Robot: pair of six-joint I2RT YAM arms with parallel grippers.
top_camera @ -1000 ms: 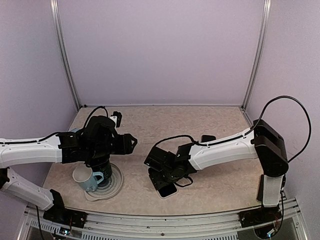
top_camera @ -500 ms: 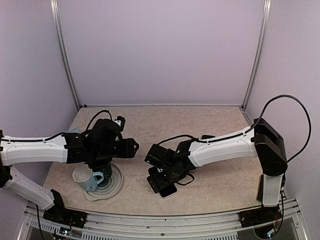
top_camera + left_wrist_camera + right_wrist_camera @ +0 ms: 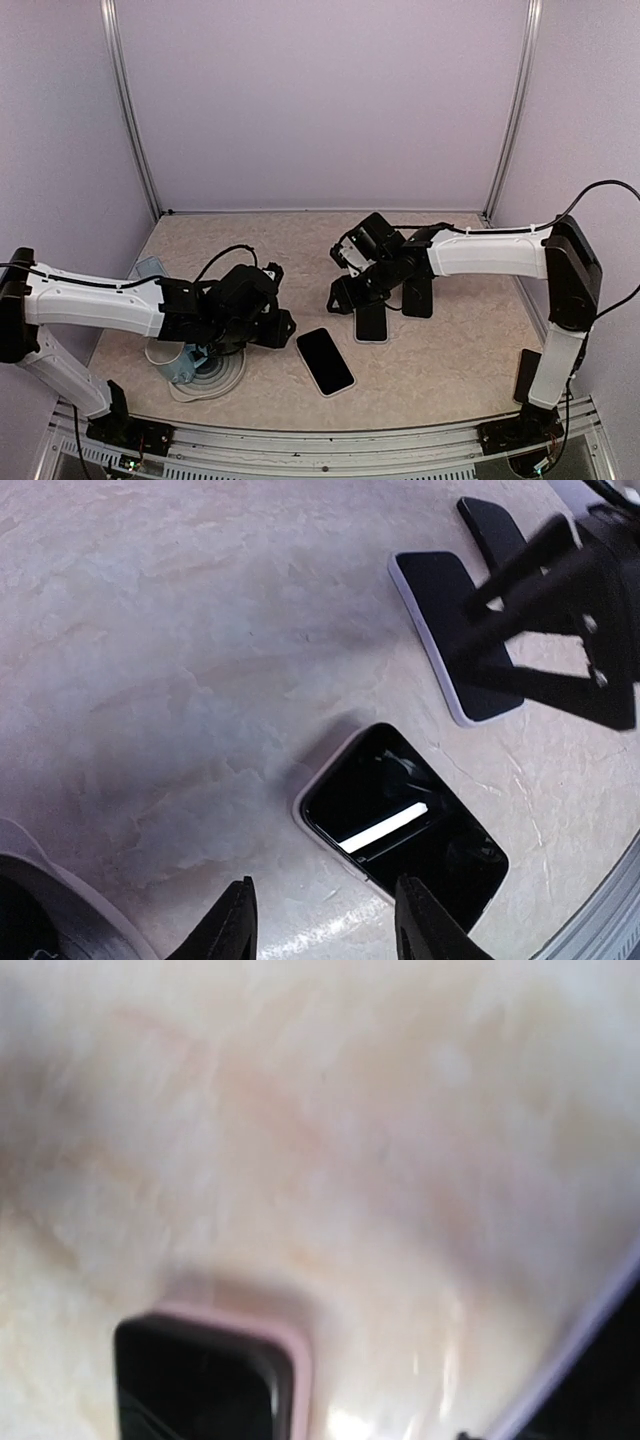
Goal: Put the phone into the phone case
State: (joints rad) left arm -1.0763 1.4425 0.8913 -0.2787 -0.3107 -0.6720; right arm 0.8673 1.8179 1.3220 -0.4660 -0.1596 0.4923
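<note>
Your left tool (image 3: 322,902) hangs open just short of the phone (image 3: 400,825) lying flat on the table (image 3: 150,630); your right tool (image 3: 349,297) is over the phone case (image 3: 372,322), its grip impossible to tell

Your right wrist view is smeared throughout. A dark slab (image 3: 200,1380) with a pinkish rim at 7 o'clock runs off the bottom edge, and you can't tell what it is (the dark wedge (image 3: 590,1380) at 5 o'clock is no clearer). From above, the left arm (image 3: 105,303) covers the top of the mug (image 3: 178,366). The right gripper (image 3: 352,298) hides the 12 o'clock end of the case (image 3: 373,328), and its jaws are too small to read. In your left wrist view that gripper is a dark blur across the case. The left gripper (image 3: 322,905) shows only fingertips (image 3: 238,920), cut off at 6 o'clock.
</note>
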